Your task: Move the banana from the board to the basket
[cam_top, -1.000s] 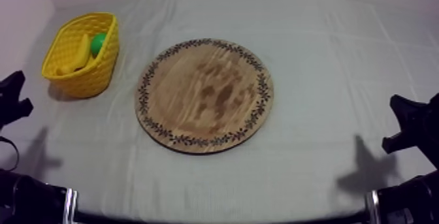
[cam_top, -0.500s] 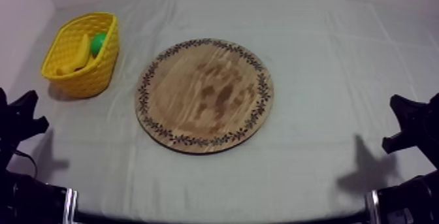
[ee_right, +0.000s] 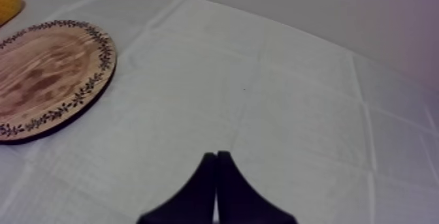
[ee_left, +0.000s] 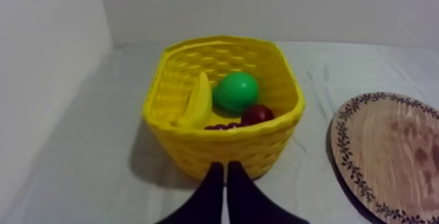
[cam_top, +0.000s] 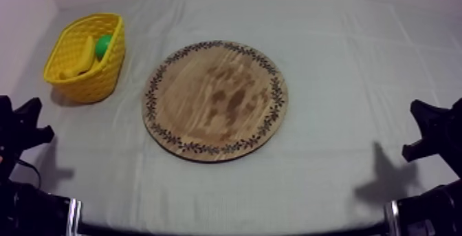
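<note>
Lab-style test bench: cloth-covered table (cam_top: pixel 357 67), bare white walls (ee_left: pixel 261 4), toy fruit (ee_left: pixel 236 91).

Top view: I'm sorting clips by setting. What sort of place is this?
Probably a robot test bench: a cloth-covered table against plain walls, the left gripper and right gripper low at its sides, a toy banana in a yellow basket beside a wooden board.

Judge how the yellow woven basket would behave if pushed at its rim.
The yellow woven basket likely slides easily, looking light with only toy fruit inside. Its tall walls may tip it; the closed weave probably flexes.
</note>
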